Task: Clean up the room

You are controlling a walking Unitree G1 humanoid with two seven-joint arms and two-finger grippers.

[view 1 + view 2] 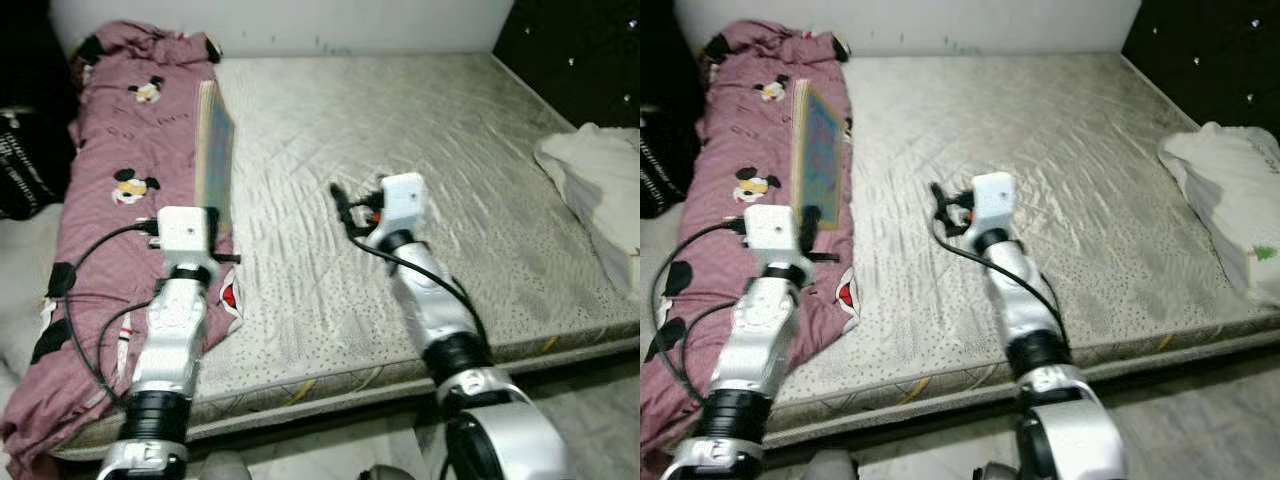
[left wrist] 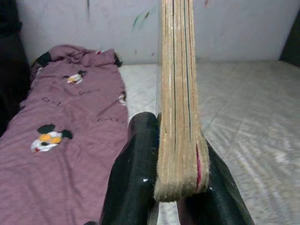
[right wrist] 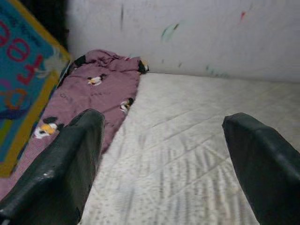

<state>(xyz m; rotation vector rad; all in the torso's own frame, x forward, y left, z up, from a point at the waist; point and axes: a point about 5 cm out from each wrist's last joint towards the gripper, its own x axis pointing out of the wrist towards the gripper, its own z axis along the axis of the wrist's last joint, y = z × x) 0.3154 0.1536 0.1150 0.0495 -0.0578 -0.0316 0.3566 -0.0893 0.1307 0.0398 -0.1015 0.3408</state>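
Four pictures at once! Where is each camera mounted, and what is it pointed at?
Left eye, right eye: on the head, looking down at the bare grey mattress; both silver arms show.
Left wrist: along the left claw, shut on a thin, frayed-edged board book.
Right wrist: along the open right claw.
All four share the maroon cartoon-mouse blanket.

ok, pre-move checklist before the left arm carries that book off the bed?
1. Left gripper shut on book: ok, fingers clamp its lower edge.
2. Book off the purple blanket: ok, held upright on edge above it.
3. Grip depth: not ok, only the edge is pinched.
4. Right gripper free: ok, open over the mattress.
5. White bundle clear of both arms: ok.
6. Drop-off spot: cannot tell.
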